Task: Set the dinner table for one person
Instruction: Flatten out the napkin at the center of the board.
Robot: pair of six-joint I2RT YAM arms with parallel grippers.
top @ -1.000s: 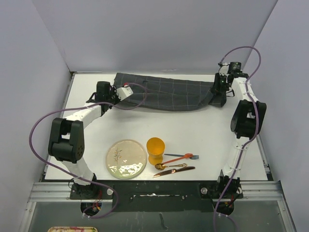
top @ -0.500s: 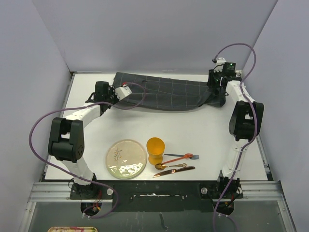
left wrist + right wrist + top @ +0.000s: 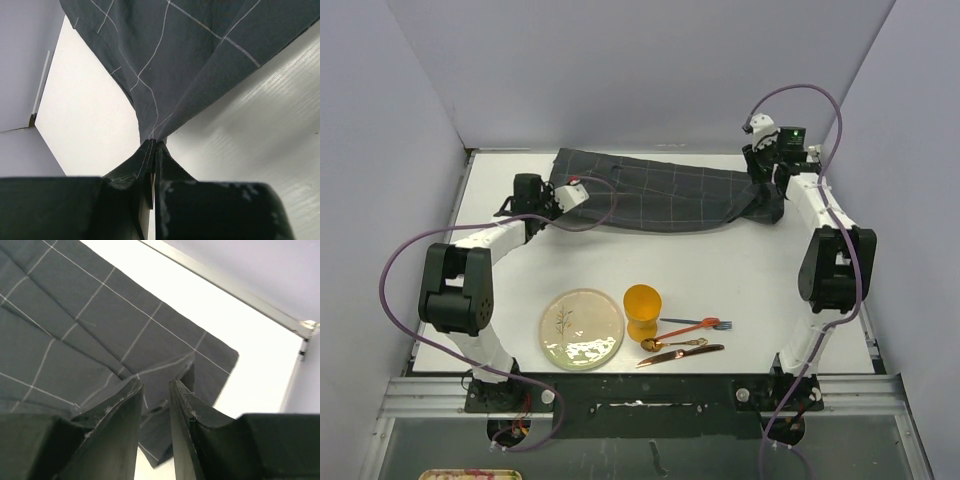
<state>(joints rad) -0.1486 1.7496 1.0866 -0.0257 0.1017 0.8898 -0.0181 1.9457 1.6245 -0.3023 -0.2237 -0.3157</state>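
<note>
1. Pale walls (image 3: 640, 70) stand round three sides of one white dinner table (image 3: 740, 270), which fills the floor of the scene under two arms.
2. Near its front edge, left of centre, lies one round plate (image 3: 582, 328).
3. Just beside the plate's right stands one orange cup (image 3: 643, 310).
4. Right of the cup, thin cutlery (image 3: 680, 343) lies bunched, too small to count surely.
5. Along the far edge lies one dark checked cloth (image 3: 660, 190).
6. The left gripper (image 3: 154, 145) is pinched tight on the cloth's left corner.
7. The right gripper (image 3: 155, 383) is over the cloth's right corner, jaws slightly apart, gripping nothing.
</note>
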